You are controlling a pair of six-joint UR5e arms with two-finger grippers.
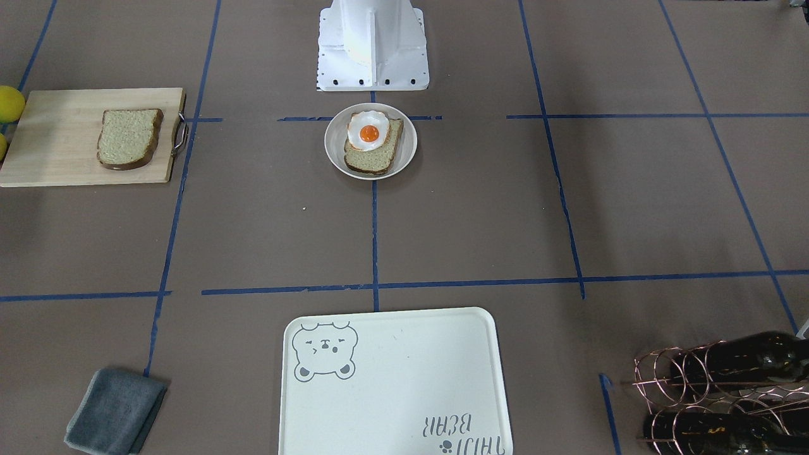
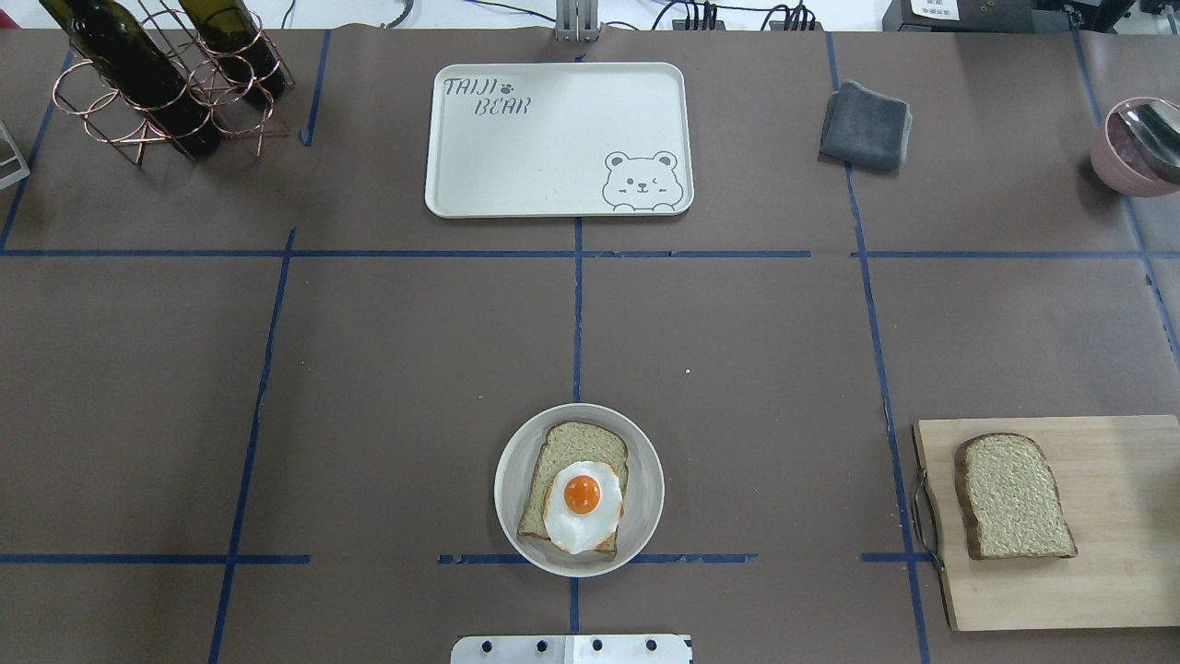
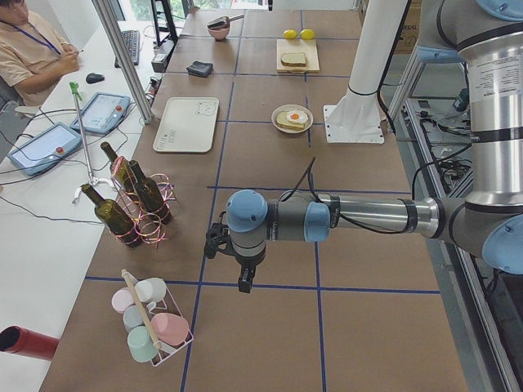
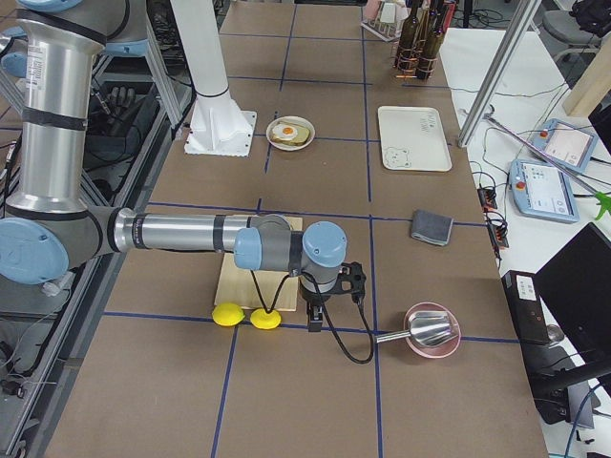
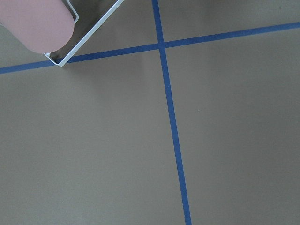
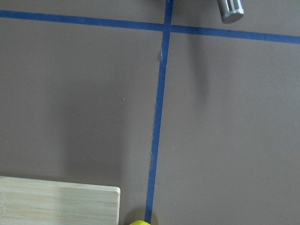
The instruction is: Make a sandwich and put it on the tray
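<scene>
A small round off-white plate (image 2: 510,493) sits near the robot's base. It holds one brown-crusted bread slice (image 2: 567,447) with a fried egg (image 2: 581,507) on top, also seen in the front view (image 1: 368,133). A second bread slice (image 2: 1012,496) lies on the pale wooden cutting board (image 2: 1106,590) at the robot's right. The cream tray (image 2: 553,157) with a bear drawing is empty at the far middle. My left gripper (image 3: 243,282) hangs far off on the robot's left, and my right gripper (image 4: 313,320) far off on its right. I cannot tell whether either is open or shut.
A wire rack with dark bottles (image 2: 157,74) stands far left and a folded grey cloth (image 2: 867,124) far right. A pink bowl with a metal scoop (image 2: 1129,148) and two lemons (image 4: 246,316) lie beyond the board. A basket of cups (image 3: 151,322) sits near my left gripper.
</scene>
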